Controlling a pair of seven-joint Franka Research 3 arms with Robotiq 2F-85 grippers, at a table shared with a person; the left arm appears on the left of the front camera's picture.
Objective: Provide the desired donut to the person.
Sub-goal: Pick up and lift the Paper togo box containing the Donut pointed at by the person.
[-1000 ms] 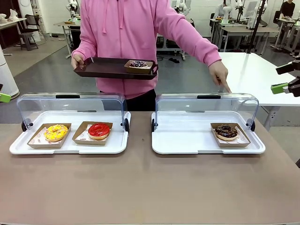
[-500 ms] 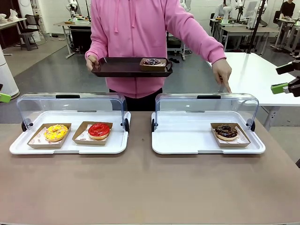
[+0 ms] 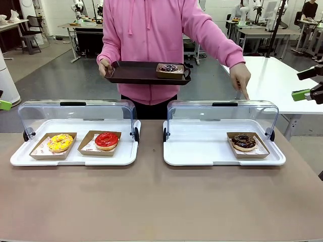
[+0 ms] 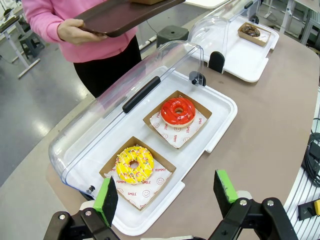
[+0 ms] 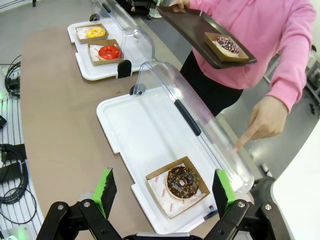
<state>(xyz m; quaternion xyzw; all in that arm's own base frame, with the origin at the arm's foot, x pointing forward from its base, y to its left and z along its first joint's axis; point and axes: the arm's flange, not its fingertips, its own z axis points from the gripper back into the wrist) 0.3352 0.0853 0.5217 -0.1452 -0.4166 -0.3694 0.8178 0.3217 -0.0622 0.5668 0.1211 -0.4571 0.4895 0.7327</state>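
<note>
The person [image 3: 151, 40] in a pink hoodie stands at the far side, holding a dark tray [image 3: 132, 73] that carries a sprinkled donut [image 3: 169, 68]. Their other hand [image 3: 241, 79] points a finger down at the right case's lid, above the chocolate donut [image 3: 244, 141] [image 5: 182, 182] in its paper box. A yellow donut [image 3: 60, 142] [image 4: 134, 164] and a red donut [image 3: 106, 140] [image 4: 177, 110] lie in the left case. My left gripper [image 4: 166, 192] hovers open off to the left of the left case. My right gripper [image 5: 164, 189] hangs open off to the right of the right case.
Both white cases [image 3: 75, 159] [image 3: 202, 151] have their clear lids [image 3: 75, 113] [image 3: 222, 113] swung up at the far side. Bare brown table [image 3: 161, 201] lies in front of them. Cables [image 5: 12, 170] hang off the table's side.
The person has stepped to the right with the tray, and the pointing hand stays over the right lid. Neither gripper has moved.
</note>
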